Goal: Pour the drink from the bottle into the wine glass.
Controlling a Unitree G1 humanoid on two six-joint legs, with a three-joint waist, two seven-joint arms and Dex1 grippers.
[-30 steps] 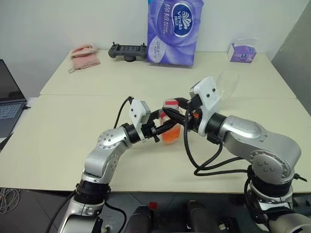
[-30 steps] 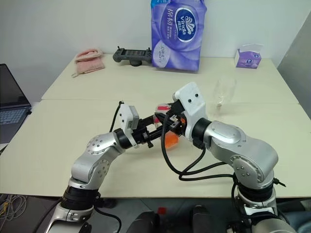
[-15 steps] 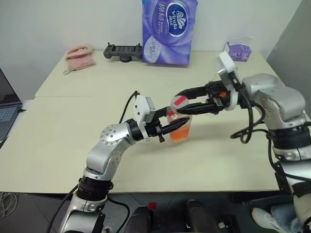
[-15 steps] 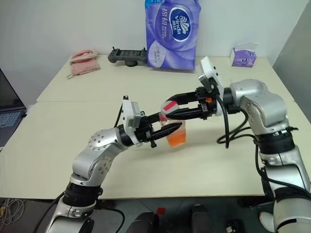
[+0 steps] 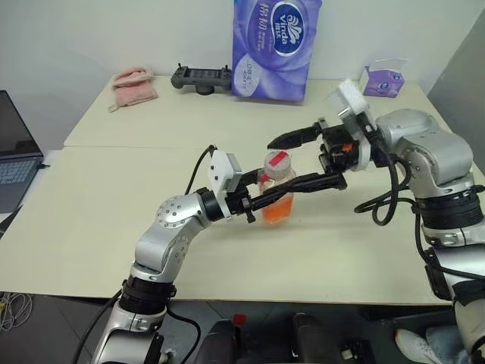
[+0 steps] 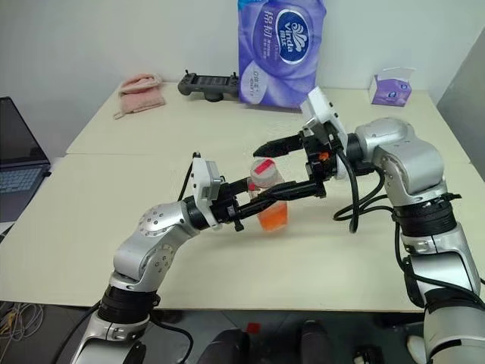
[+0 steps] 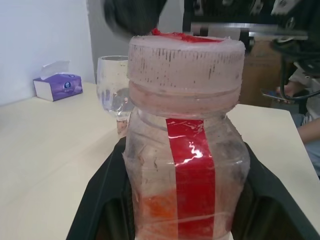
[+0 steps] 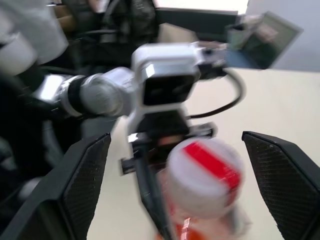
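The bottle [image 5: 276, 189] is standing upright near the middle of the front table [image 5: 91, 227], just above its surface, with the left gripper [image 5: 267, 199] pinching its lower body from the 9 o'clock side. In the left wrist view the black fingers [image 7: 102, 195] are pressing against both flanks of the bottle. Its cap [image 5: 278, 160] is sitting screwed on, white with a red patch on top, and a narrow red label strip [image 7: 194, 175] is running down the side; no writing on it can be read. The drink [image 5: 277, 211] is filling only the bottom part of the bottle.

The right gripper [image 5: 286, 163] is reaching in from 3 o'clock with its fingers spread wide, one finger [image 5: 292, 138] passing above the cap and the other lying beside the bottle's body; neither can be seen touching the cap.

The wine glass [image 7: 114, 90] is standing behind the bottle in the left wrist view, near a small purple tissue box [image 5: 382, 80].

At 12 o'clock on the far table, a purple paper pack [image 5: 274, 47] is bearing the brand "Vinda" with Chinese characters to the left of it and below it. A black controller [image 5: 200, 76] and a pink cloth [image 5: 134, 83] are lying at 11 o'clock, and a laptop [image 5: 14, 155] is sitting at 9 o'clock.
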